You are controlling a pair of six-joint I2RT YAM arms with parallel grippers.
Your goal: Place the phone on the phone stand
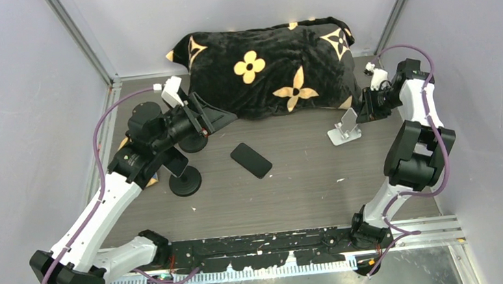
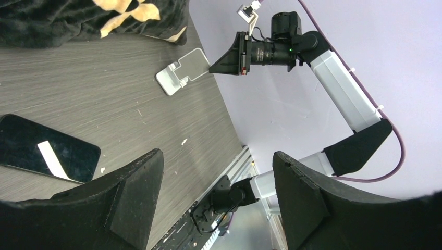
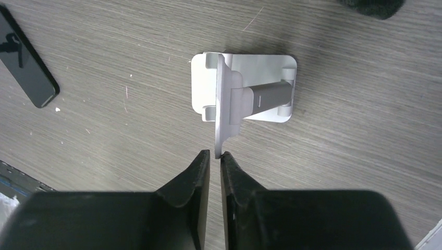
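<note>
Left gripper (image 2: 216, 159) spread wide, right gripper (image 3: 215, 155) pinched nearly closed

The counter (image 1: 307, 185) is a dark grey surface with a wood grain. A black phone (image 1: 251, 160) lies flat on it near the middle, glossy face up. Right of the phone, well apart, a silver phone stand (image 1: 345, 131) sits on its flat base. Behind the phone, a black plush cushion (image 1: 270, 68) with tan flower shapes lies along the far side. Left of the phone sit a round black base (image 1: 186, 183) and a second round base (image 1: 194, 145) behind it. A few white specks dot the wood near the phone.
</note>
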